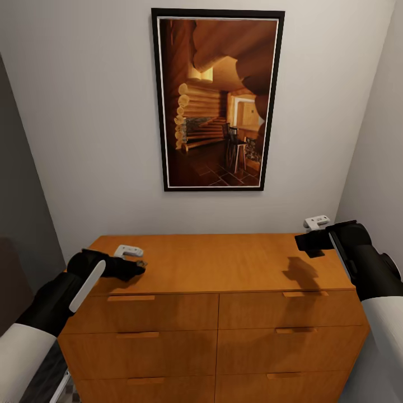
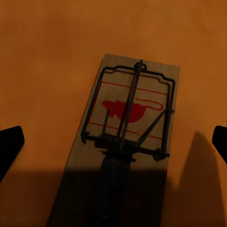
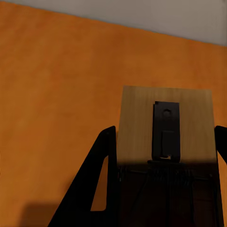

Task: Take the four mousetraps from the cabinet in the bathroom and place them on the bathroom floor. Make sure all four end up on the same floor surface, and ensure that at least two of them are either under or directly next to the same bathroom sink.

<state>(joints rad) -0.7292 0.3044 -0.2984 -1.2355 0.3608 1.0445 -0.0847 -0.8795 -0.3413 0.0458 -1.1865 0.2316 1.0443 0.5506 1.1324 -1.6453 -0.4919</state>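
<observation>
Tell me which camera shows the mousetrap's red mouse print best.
The left wrist view: the mousetrap lies face up on the cabinet, print clear. The right wrist view shows another trap without print; the head view hardly shows any trap.

Smooth matt wooden cabinet [image 1: 224, 263]; mousetrap [image 2: 126, 113] wood with dark wire.

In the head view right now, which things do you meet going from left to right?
Left arm → left gripper → picture on the wall → right gripper → right arm. The cabinet spans below most of them, so it has no single place in the order.
</observation>
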